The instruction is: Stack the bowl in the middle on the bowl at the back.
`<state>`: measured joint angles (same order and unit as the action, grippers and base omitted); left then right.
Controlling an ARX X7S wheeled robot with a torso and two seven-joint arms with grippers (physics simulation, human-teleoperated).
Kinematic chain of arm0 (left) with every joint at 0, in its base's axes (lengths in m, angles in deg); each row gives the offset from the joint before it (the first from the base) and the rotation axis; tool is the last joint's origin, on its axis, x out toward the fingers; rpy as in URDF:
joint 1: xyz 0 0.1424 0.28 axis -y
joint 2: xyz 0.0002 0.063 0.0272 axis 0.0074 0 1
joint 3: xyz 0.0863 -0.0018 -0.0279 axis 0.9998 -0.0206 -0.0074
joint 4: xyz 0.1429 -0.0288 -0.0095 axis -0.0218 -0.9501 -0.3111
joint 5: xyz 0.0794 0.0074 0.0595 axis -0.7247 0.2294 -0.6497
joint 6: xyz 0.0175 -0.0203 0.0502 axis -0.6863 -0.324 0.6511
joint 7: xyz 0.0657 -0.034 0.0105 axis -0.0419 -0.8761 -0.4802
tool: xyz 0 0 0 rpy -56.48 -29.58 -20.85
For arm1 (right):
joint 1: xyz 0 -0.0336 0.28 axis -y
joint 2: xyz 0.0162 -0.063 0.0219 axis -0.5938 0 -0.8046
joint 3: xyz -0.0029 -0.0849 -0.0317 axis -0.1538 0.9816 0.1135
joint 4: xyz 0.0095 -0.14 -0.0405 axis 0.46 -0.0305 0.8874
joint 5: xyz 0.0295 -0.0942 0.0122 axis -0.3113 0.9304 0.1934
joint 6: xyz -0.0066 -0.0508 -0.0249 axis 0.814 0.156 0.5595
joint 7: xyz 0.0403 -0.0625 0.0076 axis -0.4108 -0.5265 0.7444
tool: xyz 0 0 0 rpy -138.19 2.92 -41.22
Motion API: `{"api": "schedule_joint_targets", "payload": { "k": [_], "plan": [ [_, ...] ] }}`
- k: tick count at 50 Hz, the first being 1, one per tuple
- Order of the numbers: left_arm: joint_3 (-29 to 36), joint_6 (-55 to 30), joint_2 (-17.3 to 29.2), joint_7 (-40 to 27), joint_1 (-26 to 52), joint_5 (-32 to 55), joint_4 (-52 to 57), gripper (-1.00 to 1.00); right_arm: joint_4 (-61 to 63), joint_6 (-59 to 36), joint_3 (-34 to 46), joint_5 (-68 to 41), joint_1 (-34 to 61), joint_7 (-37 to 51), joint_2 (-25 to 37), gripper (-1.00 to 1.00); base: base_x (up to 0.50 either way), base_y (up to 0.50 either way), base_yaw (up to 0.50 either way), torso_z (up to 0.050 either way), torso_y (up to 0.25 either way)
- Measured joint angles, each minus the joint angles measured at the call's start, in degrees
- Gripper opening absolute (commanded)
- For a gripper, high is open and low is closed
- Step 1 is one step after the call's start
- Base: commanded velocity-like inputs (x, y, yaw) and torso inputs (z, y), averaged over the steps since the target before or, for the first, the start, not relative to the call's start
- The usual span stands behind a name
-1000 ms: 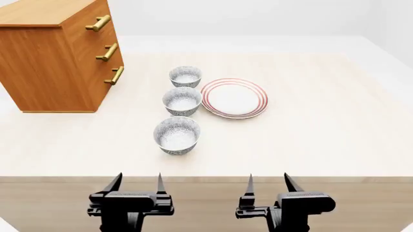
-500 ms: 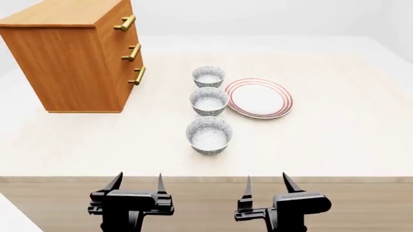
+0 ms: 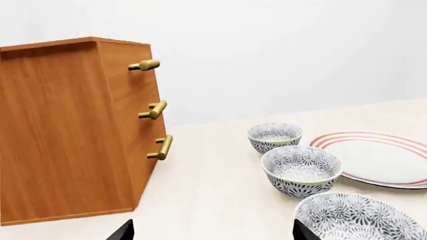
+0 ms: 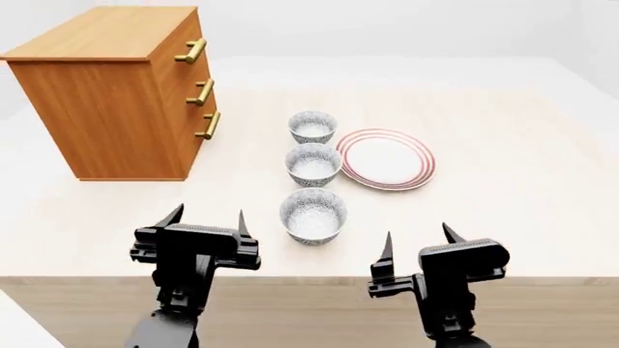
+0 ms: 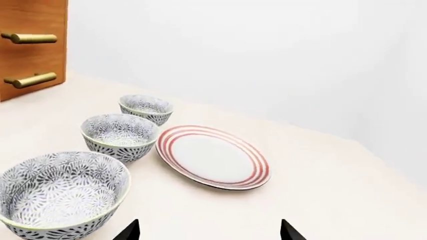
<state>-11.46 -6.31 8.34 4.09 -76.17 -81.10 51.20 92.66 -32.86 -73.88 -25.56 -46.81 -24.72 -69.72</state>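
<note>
Both my claws, left claw (image 4: 205, 222) and right claw (image 4: 418, 242), hang apart and empty. The speckled grey-and-white middle bowl (image 4: 314, 164) sits ahead between them, the matching back bowl (image 4: 312, 127) just beyond; neither is grasped yet.

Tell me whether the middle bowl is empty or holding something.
Empty: the middle bowl shows only its bare whitish inside, upright on the table.

My left claw (image 4: 206, 221) and right claw (image 4: 421, 243) are matte black, each a blocky housing with two thin, pointed fingers on a black jointed wrist.
</note>
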Motion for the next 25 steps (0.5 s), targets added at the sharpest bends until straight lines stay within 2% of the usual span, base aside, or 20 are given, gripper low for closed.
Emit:
{"api": "schedule_joint_targets", "payload": {
  "k": [3,6,25],
  "plan": [
    [0.05,-2.94,0.21,0.55,2.26,0.72,0.99,1.00,2.81,-3.42,-0.19,0.09,1.37,-0.63,0.67,1.00,0.05,0.00,0.00,0.050,0.000],
    [0.18,-5.72,0.44,0.93,4.13,1.28,2.25,1.00,5.20,-6.17,-0.21,0.23,2.46,-1.25,1.40,1.00,0.45,0.00,0.00,0.045,0.000],
    [0.09,-22.40,1.55,3.89,13.73,6.19,6.41,1.00,12.19,-13.37,-0.73,-0.18,5.39,-3.32,4.20,1.00,0.50,0.00,0.00,0.000,0.000]
  ]
}}
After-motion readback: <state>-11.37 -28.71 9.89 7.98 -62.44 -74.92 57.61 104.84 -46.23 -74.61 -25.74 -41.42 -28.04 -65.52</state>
